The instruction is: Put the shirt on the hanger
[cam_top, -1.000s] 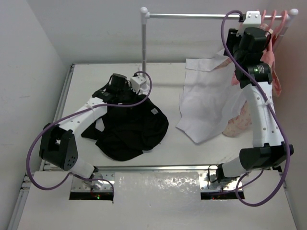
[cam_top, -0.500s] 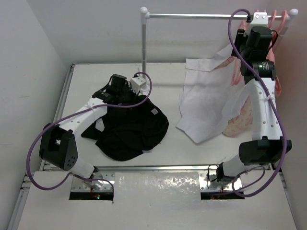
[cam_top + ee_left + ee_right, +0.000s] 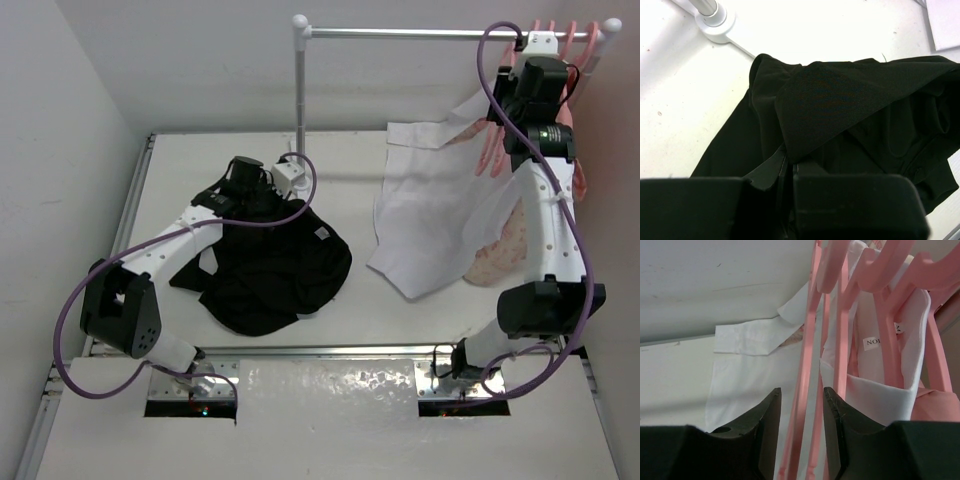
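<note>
Black fabric, limp and matte: the shirt [image 3: 275,270] lies in a crumpled heap on the left half of the desk [image 3: 190,160], nearer the near edge than the far one. The left gripper [image 3: 790,167] is down on the heap's far side, fingers pressed together on a raised fold of cloth. A white tag [image 3: 320,232] shows toward the desk's middle (likely the neck label, too small to read).

The hanger [image 3: 809,315], slim pink plastic, hangs among several alike on the rail [image 3: 400,33] above the far right corner. The right gripper [image 3: 801,405] is up there, fingers apart and straddling the leftmost hanger; whether they touch the plastic I cannot tell. A white shirt [image 3: 430,220] hangs just beside it, draping onto the desk's right half.

Handling, as judged: the shirt is light and soft. It will sag, fold over itself and hide its openings, so a single pinch lifts only a bunch. The best hold is at the collar or a shoulder seam. The hanger is stiff, light and smooth. It may swing or twist on the rail, and neighbours could come along. Grip it near the neck.
</note>
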Available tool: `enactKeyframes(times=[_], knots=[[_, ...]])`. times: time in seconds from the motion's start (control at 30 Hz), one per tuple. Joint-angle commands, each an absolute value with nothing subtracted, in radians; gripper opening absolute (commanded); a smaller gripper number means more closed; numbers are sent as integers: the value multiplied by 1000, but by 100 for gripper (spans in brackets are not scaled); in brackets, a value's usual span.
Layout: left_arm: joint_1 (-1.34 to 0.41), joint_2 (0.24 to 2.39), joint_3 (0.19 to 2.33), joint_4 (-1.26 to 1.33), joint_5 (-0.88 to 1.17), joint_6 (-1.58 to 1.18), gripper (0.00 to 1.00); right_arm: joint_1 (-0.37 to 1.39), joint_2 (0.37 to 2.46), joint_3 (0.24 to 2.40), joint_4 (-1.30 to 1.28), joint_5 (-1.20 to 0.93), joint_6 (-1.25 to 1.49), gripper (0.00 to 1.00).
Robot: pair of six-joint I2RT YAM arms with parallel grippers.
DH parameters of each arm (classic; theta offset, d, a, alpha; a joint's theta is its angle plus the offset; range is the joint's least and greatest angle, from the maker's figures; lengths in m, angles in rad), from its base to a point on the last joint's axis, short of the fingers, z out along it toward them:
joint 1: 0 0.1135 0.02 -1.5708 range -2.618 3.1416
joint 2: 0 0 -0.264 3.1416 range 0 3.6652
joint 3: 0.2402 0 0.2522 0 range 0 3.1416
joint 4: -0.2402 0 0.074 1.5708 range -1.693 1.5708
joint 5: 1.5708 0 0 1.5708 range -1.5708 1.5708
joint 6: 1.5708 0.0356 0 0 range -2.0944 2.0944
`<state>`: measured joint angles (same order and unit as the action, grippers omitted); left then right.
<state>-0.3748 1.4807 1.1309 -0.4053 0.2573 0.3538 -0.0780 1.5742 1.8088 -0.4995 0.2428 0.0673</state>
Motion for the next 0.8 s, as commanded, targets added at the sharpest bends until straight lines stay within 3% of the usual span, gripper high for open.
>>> enactKeyframes(times=[0.0, 0.33, 0.43, 0.47, 0.5, 0.77], knots=[[-379, 1439, 1131, -367, 261, 364, 0, -103, 1611, 1813, -477, 215, 80, 38], [-380, 1445, 1132, -357, 262, 365, 0, -114, 1658, 1847, -495, 193, 78, 27], [-379, 1447, 1132, -354, 264, 364, 0, -114, 1649, 1833, -491, 199, 74, 14], [-379, 1447, 1132, -354, 261, 362, 0, -114, 1632, 1824, -480, 204, 71, 3], [-380, 1447, 1134, -354, 261, 362, 0, -114, 1623, 1812, -473, 207, 69, 0], [-379, 1463, 1154, -357, 259, 362, 0, -113, 1534, 1764, -425, 82, 17, 0]])
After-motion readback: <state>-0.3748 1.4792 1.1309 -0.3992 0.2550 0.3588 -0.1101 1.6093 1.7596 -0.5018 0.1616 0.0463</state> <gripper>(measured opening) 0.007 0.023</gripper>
